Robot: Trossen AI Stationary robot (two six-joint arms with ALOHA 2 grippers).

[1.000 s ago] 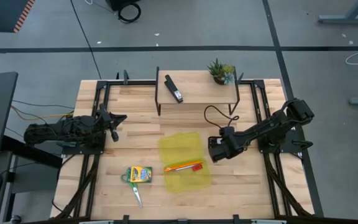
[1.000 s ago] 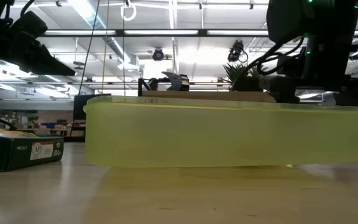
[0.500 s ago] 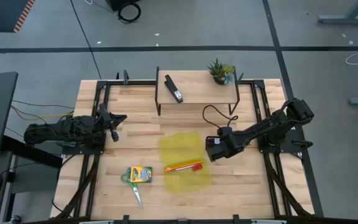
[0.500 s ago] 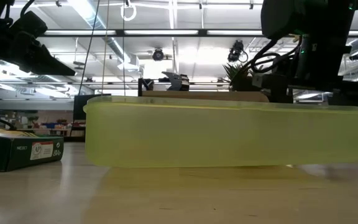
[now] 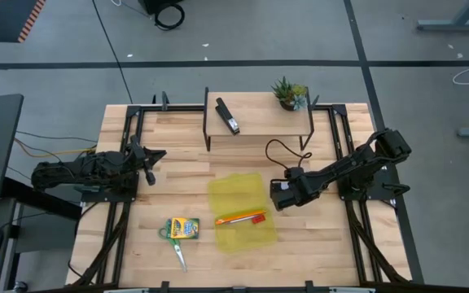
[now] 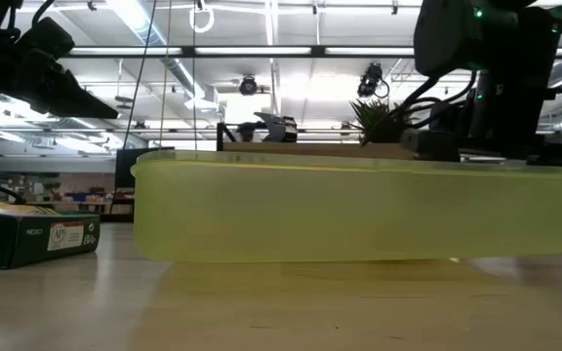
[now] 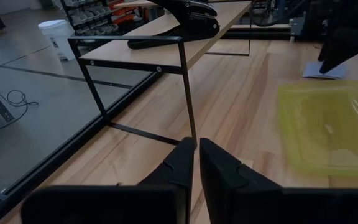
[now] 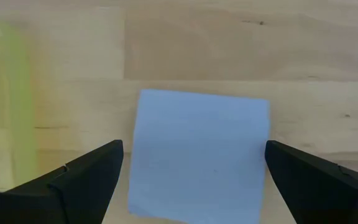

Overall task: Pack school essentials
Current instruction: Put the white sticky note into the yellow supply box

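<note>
A pale blue square notepad lies flat on the table just right of the open yellow-green translucent case. My right gripper hovers over it from above, open wide, one finger past each side of the pad. In the high view the right gripper hides the pad. Orange pencils with a small red piece lie in the case. The crayon box and green-handled scissors lie left of the case. My left gripper waits, shut, by the table's left side. No purple pen shows.
A black stapler and a small potted plant stand on the raised shelf at the far edge. A black cable on my right arm's wrist loops above the table in front of the shelf. Bare wood lies near and right of the case.
My right gripper has shifted slightly above the notepad beside the case and stays open. The left arm and the objects have kept still.
</note>
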